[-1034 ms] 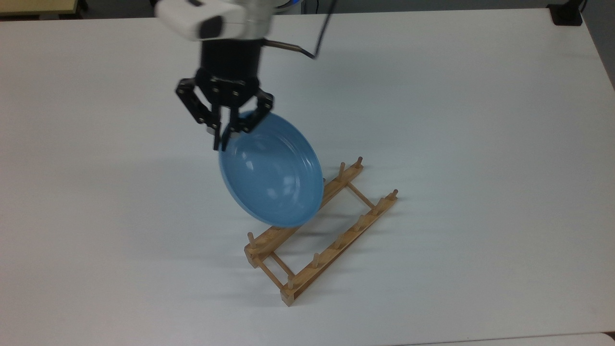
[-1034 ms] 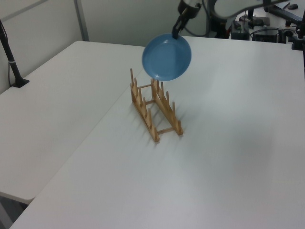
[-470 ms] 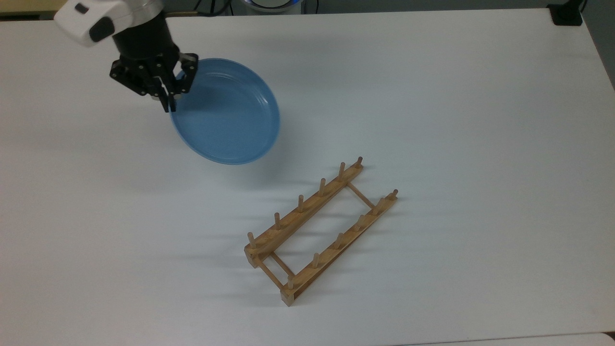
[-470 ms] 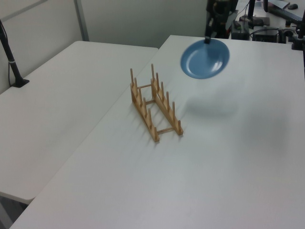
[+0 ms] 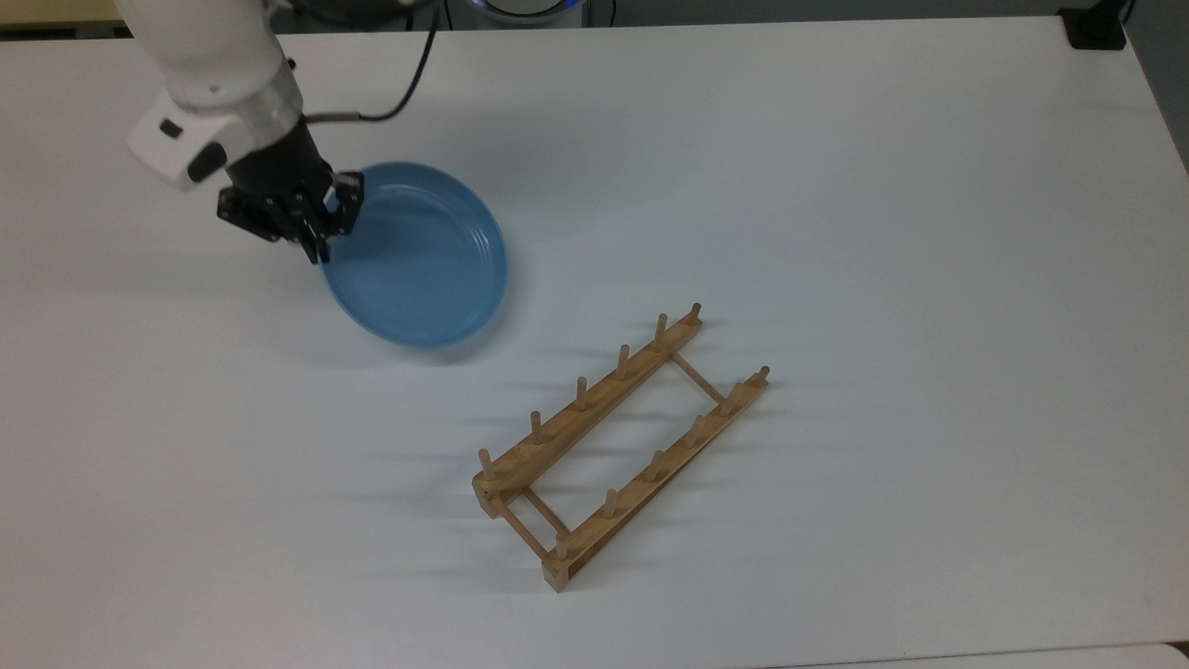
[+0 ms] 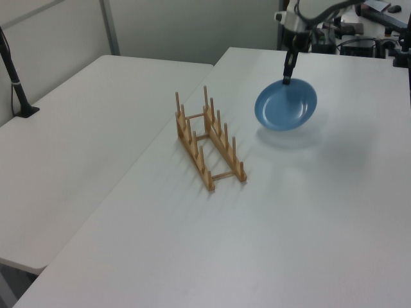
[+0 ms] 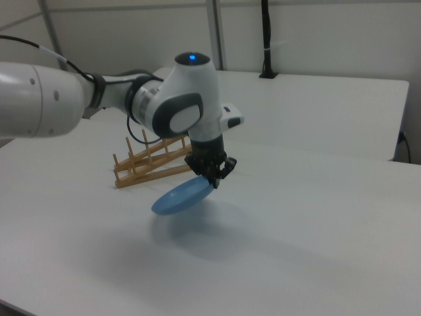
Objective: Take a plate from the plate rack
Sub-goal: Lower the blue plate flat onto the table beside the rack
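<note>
The light-blue plate (image 5: 418, 255) hangs tilted, low above the white table, at the top view's left. My gripper (image 5: 319, 246) is shut on its rim at the plate's left edge. In the left view the plate (image 6: 286, 107) hangs from the gripper (image 6: 286, 79) to the right of the rack. In the right view the plate (image 7: 181, 195) slopes down to the left from the gripper (image 7: 214, 183), clear of the tabletop. The wooden plate rack (image 5: 618, 446) stands with nothing in it, well apart from the plate (image 6: 209, 140) (image 7: 150, 160).
The white table's (image 5: 836, 232) seam with a second table (image 6: 83, 141) runs along the left view's middle. A black post (image 6: 16, 80) stands at the left view's far left and the same black post (image 7: 266, 39) at the right view's back.
The gripper has carried the plate from above the rack to the top view's left and then lowered it toward the table. The rack has not moved.
</note>
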`<state>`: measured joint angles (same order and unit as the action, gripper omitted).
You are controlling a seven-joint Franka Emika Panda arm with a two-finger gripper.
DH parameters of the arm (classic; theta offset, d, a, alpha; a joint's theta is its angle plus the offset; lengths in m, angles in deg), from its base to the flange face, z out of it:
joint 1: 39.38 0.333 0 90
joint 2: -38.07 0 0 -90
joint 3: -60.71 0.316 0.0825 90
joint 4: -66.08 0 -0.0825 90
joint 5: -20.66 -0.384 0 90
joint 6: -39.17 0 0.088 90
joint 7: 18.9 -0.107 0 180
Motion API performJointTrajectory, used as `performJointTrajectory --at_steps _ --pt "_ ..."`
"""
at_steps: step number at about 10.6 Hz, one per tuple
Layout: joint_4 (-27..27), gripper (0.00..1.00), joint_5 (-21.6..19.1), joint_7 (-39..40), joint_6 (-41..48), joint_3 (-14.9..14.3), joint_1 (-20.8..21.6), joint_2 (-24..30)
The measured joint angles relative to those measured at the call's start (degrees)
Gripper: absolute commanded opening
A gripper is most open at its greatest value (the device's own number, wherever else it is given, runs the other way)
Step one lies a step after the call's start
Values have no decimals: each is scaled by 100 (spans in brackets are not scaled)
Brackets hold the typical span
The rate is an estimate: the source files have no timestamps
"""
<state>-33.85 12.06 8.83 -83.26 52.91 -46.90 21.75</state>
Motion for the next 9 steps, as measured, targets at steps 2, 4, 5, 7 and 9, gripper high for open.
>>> performJointTrajectory --at_steps 2,4,5,7,9 --pt "-115 3 -411 -10 -219 -30 -1 -178" --pt "-160 7 -734 -16 -220 -95 -1 -249" --pt "-186 15 -797 -16 -220 -108 -1 -285" --pt "-226 19 -803 -16 -222 -111 -1 -409" --pt "-229 36 -803 -15 -232 -112 0 -538"
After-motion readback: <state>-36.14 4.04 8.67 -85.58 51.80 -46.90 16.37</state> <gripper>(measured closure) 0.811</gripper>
